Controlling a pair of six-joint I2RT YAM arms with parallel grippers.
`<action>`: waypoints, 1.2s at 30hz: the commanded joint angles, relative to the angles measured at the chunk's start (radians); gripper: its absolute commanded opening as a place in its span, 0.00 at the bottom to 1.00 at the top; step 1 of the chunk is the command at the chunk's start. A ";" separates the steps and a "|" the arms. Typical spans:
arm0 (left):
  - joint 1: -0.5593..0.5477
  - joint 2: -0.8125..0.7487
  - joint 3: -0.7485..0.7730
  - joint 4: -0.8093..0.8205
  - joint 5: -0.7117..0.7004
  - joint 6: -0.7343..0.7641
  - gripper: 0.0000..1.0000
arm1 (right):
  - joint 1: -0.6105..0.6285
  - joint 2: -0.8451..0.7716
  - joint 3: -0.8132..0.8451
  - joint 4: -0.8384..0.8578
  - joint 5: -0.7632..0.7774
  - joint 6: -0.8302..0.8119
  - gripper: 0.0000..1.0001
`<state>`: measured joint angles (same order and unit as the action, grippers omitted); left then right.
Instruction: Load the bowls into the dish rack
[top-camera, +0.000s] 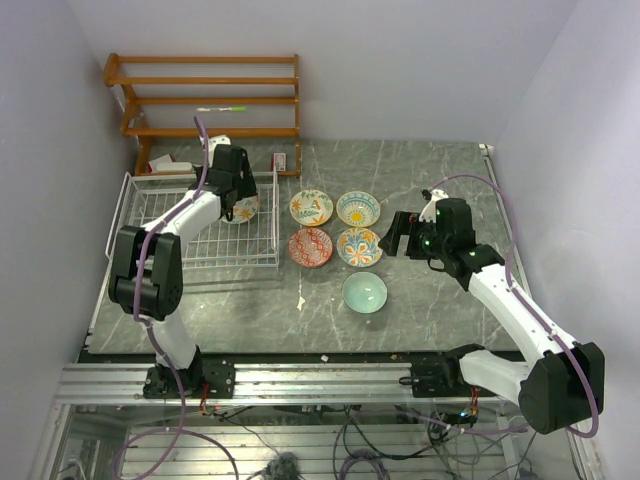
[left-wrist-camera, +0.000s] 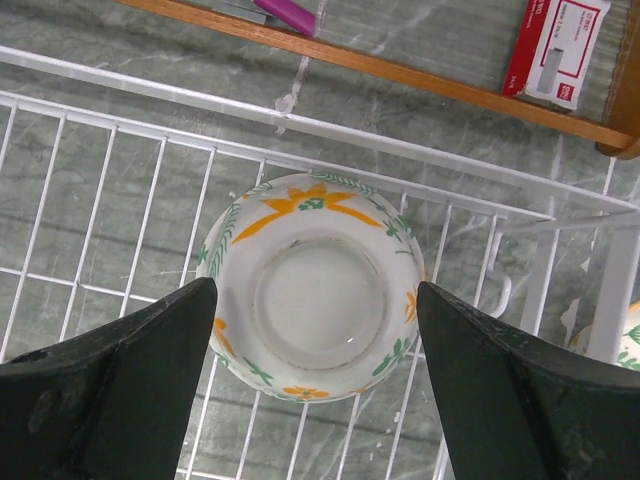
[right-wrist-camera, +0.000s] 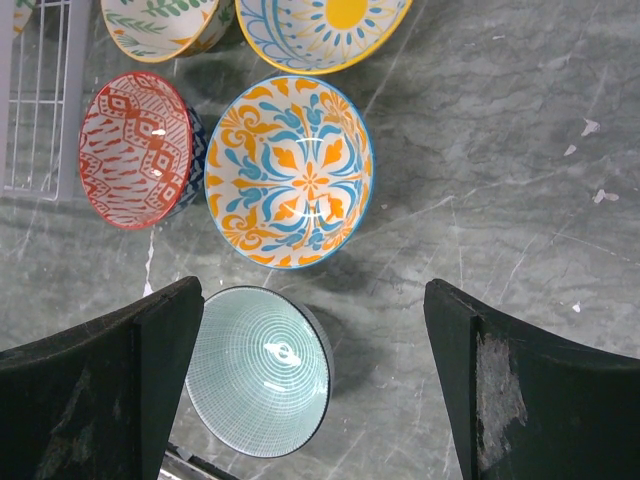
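We look down on a grey marbled table (top-camera: 450, 170) with a white wire dish rack (top-camera: 170, 222) at its far left. The left gripper (top-camera: 240, 207) hangs over the rack's right end with its jaws spread wide and released. They flank a white bowl with orange flowers (left-wrist-camera: 315, 300), which lies upside down on the rack's wire floor.

Just right of the rack, four patterned bowls sit upright in a square on the table:
- a yellow-rimmed bowl (top-camera: 310, 207)
- a blue-and-yellow bowl (top-camera: 357, 208)
- a red bowl (top-camera: 310, 246)
- an orange-and-blue bowl (top-camera: 358, 246)

The teal bowl (top-camera: 364, 292) sits just nearer. The right gripper (top-camera: 400, 237) hovers beside the square's right edge, jaws wide apart and empty. A wooden shelf (top-camera: 210, 100) stands beyond the rack.
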<state>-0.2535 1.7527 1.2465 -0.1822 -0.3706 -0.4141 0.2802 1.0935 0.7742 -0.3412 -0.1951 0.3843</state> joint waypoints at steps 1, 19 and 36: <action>-0.012 0.025 0.030 0.026 -0.016 0.027 0.90 | -0.007 0.004 -0.010 0.028 -0.004 -0.002 0.93; -0.023 0.035 0.034 -0.041 -0.097 0.015 0.45 | -0.007 0.000 -0.012 0.027 0.000 -0.002 0.93; 0.094 -0.092 -0.062 -0.039 -0.225 -0.005 0.40 | -0.007 0.002 0.010 0.005 -0.011 -0.003 0.92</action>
<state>-0.2325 1.7168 1.2064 -0.2474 -0.5579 -0.4004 0.2802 1.0958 0.7738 -0.3412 -0.1955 0.3843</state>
